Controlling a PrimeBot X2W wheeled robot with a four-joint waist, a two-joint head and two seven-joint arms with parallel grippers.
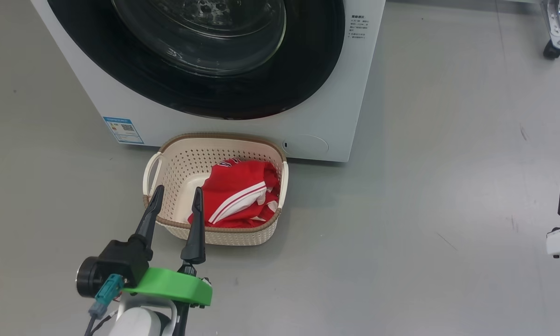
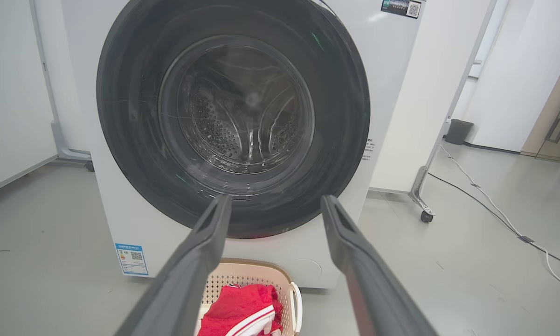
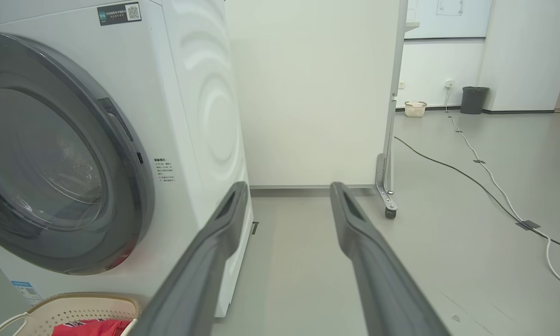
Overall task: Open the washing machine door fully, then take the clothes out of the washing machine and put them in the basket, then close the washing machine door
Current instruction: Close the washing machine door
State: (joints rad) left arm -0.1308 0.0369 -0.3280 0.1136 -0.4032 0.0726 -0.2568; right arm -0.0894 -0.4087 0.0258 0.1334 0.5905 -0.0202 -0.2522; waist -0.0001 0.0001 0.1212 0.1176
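My left gripper (image 1: pixel 177 190) hangs at the near left with its fingers spread wide and nothing between them, the tips over the near left rim of the basket (image 1: pixel 214 137). The basket sits on the floor, up against the foot of the washing machine (image 1: pixel 345 116). The clothes (image 1: pixel 240 191) lie in its right half, a red bundle with white stripes, and its left half is bare.

Beyond it, the washing machine door (image 1: pixel 307 70) looks swung shut against the white front. Through its glass my left wrist view shows perforated steel and no red. I judge the unloading done and the door closed, so little or nothing is left.

Over at the right, my right gripper (image 3: pixel 289 186) holds nothing. Its fingers stand well apart and point past the machine's right side at open floor.

I cannot tell whether the door is latched. The glass glares and the drum is dim, so a garment lying low could escape me. The head view cuts off the door's top and catches one right finger at its edge. My left fingers hide part of the basket's near wall.
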